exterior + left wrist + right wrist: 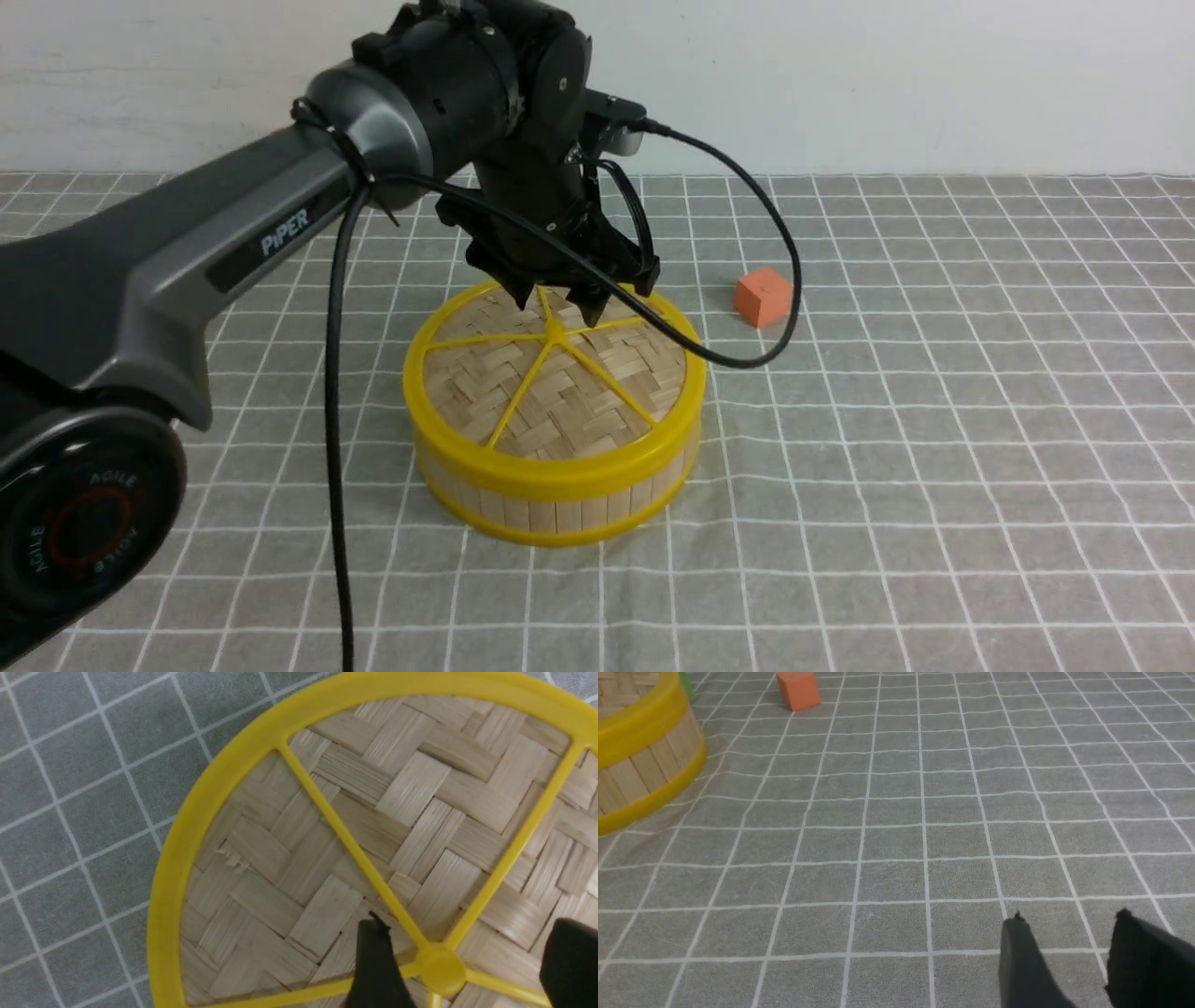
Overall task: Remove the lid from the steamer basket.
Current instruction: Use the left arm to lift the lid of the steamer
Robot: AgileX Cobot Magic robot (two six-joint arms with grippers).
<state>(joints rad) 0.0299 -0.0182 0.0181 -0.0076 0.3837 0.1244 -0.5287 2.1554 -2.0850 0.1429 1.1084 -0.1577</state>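
The left tool (557,310) is spread wide and empty, one finger on each side of the small yellow centre knob (440,969) of the flat woven-bamboo lid (560,383). The lid sits on the slatted bamboo steamer basket (551,509) on the grey checked desk (934,467). The arm (187,271) reads "PiPER", its base joint (89,523) "AGILE". The right tool (1071,919) is parted and empty above the desk.

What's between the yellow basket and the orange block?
Only bare checked cloth, seen in the right wrist view between steamer basket and orange block; in the front view a black cable hangs across that gap.
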